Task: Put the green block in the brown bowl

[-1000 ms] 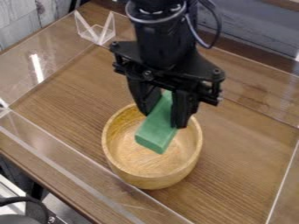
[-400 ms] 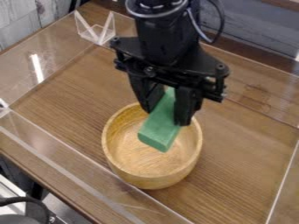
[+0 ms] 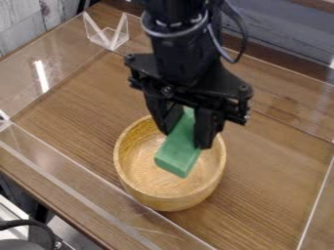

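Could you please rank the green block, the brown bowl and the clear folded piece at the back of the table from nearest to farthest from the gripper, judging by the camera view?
1. The green block, clamped in the gripper, tilted over the bowl.
2. The brown bowl, directly beneath the gripper.
3. The clear folded piece, far back left on the table.

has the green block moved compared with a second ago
No. The green block hangs tilted over the brown bowl as before, clamped in the claw.
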You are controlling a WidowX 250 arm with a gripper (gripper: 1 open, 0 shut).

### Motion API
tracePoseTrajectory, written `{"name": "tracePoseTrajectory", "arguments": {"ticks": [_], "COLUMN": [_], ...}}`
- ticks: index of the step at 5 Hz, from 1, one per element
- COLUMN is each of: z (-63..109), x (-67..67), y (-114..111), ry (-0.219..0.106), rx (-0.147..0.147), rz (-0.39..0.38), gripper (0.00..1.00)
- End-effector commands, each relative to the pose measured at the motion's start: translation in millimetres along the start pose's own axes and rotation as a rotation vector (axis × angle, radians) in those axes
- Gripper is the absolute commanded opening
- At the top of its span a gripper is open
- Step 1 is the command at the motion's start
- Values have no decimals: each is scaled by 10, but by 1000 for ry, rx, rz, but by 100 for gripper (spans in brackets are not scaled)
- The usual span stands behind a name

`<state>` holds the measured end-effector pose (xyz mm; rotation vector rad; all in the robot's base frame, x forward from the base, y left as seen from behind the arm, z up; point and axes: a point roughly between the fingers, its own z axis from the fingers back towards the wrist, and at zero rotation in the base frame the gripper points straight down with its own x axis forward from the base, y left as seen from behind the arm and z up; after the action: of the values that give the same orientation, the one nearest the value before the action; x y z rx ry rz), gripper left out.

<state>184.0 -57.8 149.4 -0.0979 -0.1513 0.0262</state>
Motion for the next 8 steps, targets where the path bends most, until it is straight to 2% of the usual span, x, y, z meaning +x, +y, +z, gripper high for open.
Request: {"name": "tracePoseTrajectory", "arguments": {"ticks": [1,3,8], "z": [-16,-107,-183], "x": [47,45,69], "y": [-5,22,88], "ry": [-27,-25,-22], "rx": [-10,-15,-31], "rz": [-4,-6,-4], "gripper": [0,0,0]}}
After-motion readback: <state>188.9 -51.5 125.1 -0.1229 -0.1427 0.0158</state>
